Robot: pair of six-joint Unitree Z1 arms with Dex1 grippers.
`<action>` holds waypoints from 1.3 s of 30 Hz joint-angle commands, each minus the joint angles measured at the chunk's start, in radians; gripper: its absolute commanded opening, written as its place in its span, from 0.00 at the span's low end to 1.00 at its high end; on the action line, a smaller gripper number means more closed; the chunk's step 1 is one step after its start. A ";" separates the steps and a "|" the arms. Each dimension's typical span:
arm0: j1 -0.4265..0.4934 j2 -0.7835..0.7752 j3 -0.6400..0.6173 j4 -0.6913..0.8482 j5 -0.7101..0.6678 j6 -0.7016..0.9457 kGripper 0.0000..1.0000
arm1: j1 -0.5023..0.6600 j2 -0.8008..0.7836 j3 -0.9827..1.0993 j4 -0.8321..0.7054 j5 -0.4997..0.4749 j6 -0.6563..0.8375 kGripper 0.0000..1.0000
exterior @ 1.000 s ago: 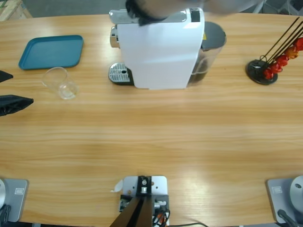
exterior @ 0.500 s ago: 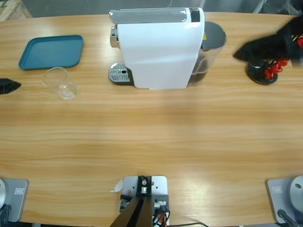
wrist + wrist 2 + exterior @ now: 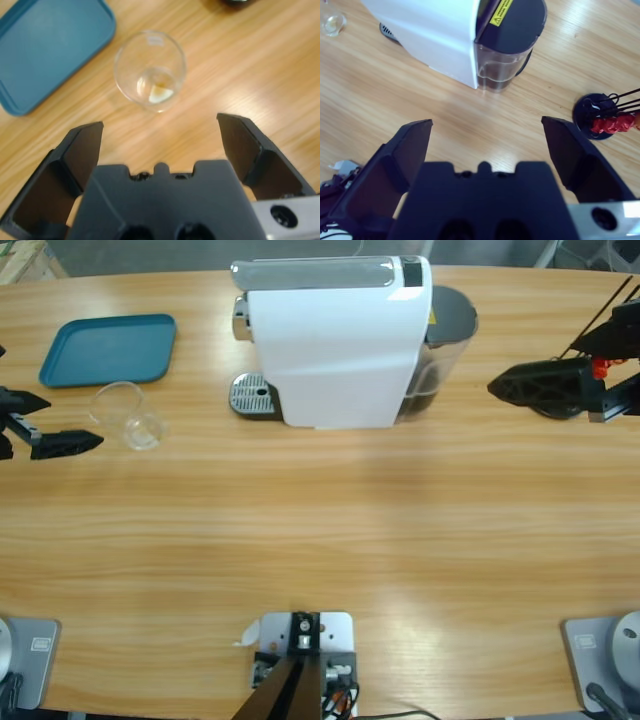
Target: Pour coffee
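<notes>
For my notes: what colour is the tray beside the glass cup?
The tray is plain teal blue, with no pattern. The high view shows it best, next to the glass cup.

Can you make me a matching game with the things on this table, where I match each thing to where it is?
Things:
1. clear glass cup
2. flat teal plastic tray
3. white boxy coffee machine
4. black wire stand with red capsules

Places:
A. far edge of the table, in the middle
B. standing upright, just ahead of the open left gripper
C. far left corner of the table
D. right end of the table, near the right gripper

Pairs: 1-B, 2-C, 3-A, 4-D
</notes>
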 commanded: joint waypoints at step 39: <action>0.076 0.326 0.266 -0.583 -0.056 -0.080 0.99 | -0.128 0.077 0.116 -0.140 0.066 -0.048 1.00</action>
